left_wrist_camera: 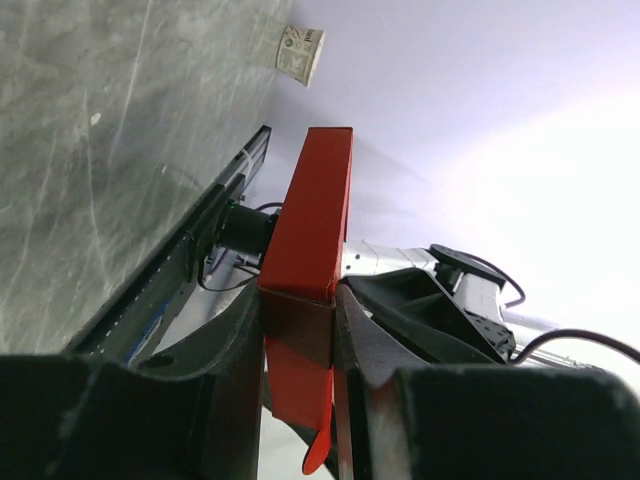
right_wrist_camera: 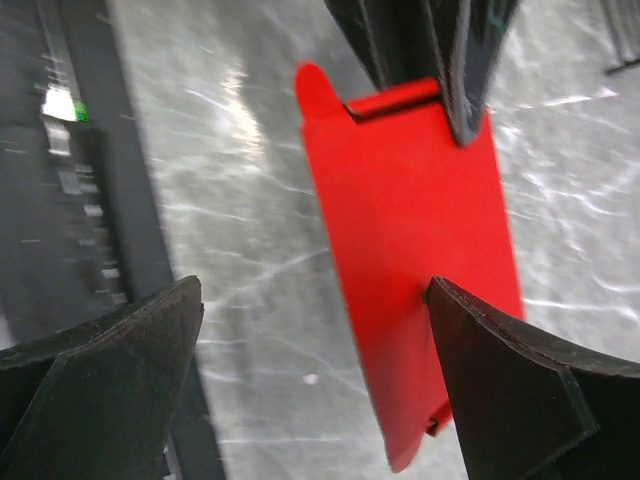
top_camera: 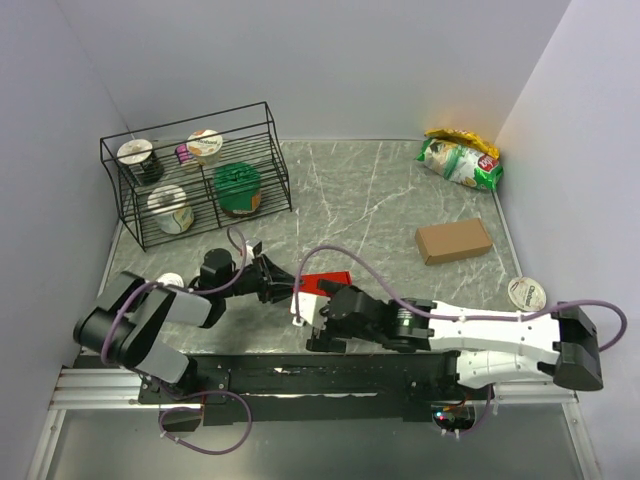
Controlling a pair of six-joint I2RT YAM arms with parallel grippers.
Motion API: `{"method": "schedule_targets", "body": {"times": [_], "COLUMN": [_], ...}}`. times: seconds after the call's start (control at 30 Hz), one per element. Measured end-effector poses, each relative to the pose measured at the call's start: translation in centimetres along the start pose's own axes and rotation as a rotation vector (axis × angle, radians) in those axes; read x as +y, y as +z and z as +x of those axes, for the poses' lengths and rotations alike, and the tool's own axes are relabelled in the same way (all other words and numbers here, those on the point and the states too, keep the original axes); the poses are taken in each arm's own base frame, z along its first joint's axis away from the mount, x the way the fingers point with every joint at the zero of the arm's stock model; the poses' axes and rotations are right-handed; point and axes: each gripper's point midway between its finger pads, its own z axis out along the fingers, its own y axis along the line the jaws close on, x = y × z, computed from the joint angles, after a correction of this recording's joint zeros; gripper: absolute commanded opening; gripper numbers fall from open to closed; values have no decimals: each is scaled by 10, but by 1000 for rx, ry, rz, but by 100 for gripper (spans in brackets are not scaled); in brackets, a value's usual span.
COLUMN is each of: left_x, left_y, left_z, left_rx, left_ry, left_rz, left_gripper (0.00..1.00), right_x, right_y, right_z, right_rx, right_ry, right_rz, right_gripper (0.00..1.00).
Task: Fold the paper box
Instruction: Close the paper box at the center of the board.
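Note:
The paper box (top_camera: 328,283) is a bright red opened-up carton held well above the marble table near its front edge. My left gripper (top_camera: 285,283) is shut on one end of it; in the left wrist view the red box (left_wrist_camera: 310,220) stands pinched between both black fingers (left_wrist_camera: 230,350), a rounded tab hanging below. My right gripper (top_camera: 318,312) is wide open beside the box. In the right wrist view the red panel (right_wrist_camera: 410,240) hangs in front, its edge against my right finger (right_wrist_camera: 510,400), while the other finger (right_wrist_camera: 110,380) stands far off it.
A black wire rack (top_camera: 270,150) with several cups stands at the back left. A brown cardboard box (top_camera: 453,241) lies at the right, snack bags (top_camera: 460,160) at the back right. A round cup (top_camera: 526,293) sits at the right edge, another (top_camera: 170,281) by the left arm.

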Motion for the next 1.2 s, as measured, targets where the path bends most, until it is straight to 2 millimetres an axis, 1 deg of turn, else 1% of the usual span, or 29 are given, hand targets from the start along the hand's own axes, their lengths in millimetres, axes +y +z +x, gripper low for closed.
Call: {"method": "schedule_targets", "body": {"times": [0.13,0.23,0.3,0.37,0.4,0.43,0.47,0.5,0.57,0.6,0.67,0.7,0.73,0.77,0.8,0.83,0.9,0.97,1.03,1.1,1.2], "left_x": [3,1,-2,-1,0,2,3,3,4,7,13,14,15,13,10,3,-19,-43,-63,-78,-93], "left_y": [-7,-15,-19,-24,-26,-26,-27,-29,-30,-32,-35,-37,-40,-42,-45,-49,-57,-67,-77,-84,-92], "left_z": [1,4,8,13,16,17,17,17,17,18,18,15,10,2,-6,-18,-48,-75,-90,-94,-86], "left_rx": [-9,-8,2,16,25,30,27,24,22,21,26,20,4,-19,-41,-75,-162,-264,-345,-401,-430], "left_ry": [-9,0,9,12,13,8,2,-4,-17,-24,-12,-5,5,18,36,65,163,298,429,571,765], "left_rz": [-36,-52,-51,-59,-66,-74,-80,-82,-92,-103,-121,-129,-135,-139,-142,-145,-145,-152,-163,-163,-144], "left_gripper": [3,3,4,5,8,11,15,33,57,75,88,97,99,99,96,96,96,97,99,94,92], "right_x": [-10,-22,-31,-40,-44,-46,-46,-44,-38,-34,-31,-29,-28,-26,-24,-22,-18,-14,-14,-13,-5], "right_y": [10,15,16,16,16,17,17,18,20,21,21,20,19,17,16,15,12,9,5,2,-2], "right_z": [10,20,23,24,24,23,23,23,23,23,22,20,17,14,11,8,5,7,13,21,28], "right_rx": [78,146,175,195,199,200,202,203,205,203,206,209,209,209,210,211,219,239,264,285,317], "right_ry": [-71,-117,-144,-169,-177,-182,-190,-200,-226,-231,-225,-217,-205,-191,-176,-158,-118,-58,15,79,194], "right_rz": [101,192,254,311,333,345,343,337,312,292,258,235,211,187,154,120,48,-37,-109,-174,-299], "right_gripper": [98,98,95,81,73,58,53,46,43,42,41,40,40,40,39,39,39,38,38,36,33]}}
